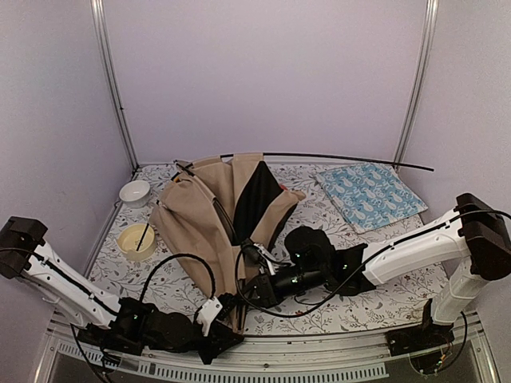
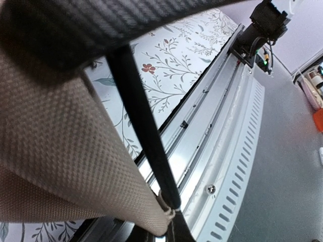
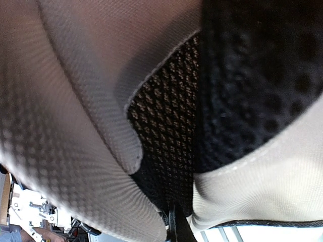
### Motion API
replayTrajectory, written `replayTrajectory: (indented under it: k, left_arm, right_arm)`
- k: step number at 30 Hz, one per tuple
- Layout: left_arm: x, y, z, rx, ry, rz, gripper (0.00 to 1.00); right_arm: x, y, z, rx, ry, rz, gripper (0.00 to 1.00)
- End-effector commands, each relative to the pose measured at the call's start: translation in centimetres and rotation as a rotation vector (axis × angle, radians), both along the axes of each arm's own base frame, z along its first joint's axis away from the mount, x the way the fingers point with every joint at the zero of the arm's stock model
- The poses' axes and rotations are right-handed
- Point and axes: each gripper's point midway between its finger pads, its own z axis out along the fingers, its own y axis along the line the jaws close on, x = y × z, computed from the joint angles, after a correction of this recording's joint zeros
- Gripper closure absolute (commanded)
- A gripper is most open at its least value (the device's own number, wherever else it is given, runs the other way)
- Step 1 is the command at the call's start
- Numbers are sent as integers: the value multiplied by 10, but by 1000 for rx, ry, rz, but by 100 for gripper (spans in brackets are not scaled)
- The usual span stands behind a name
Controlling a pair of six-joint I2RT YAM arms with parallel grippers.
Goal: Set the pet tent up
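Pet tent [image 1: 209,223], near hem in both fingers [image 1: 254,284]

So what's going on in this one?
Both arms are working on the tan pet tent, which lies slumped, not yet standing. The left gripper is shut on its near corner, where a black pole enters the fabric. The right gripper is shut on fabric by the black mesh. A long pole sticks out behind.

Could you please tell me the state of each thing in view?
pet tent: slumped, not set up
long black pole: jutting out rightward
blue cushion: lying flat
white bowl: upright, empty
yellow bowl: upright
left pincer: shut on pet tent corner
right pincer: shut on pet tent fabric
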Motion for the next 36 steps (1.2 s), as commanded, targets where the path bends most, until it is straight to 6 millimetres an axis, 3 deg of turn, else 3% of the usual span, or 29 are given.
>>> replayTrajectory:
  k: [1,13,36]
  left_arm:
    - [-78,8,-19,90,168,-347,100]
    - [-86,8,-26,112,177,-377,100]
    - [-87,10,-17,74,174,-377,100]
  right_arm:
    - [99,-7,84,262,-128,-352,100]
    - [108,-2,98,306,-123,-357,100]
    - [109,1,72,264,-106,-358,100]
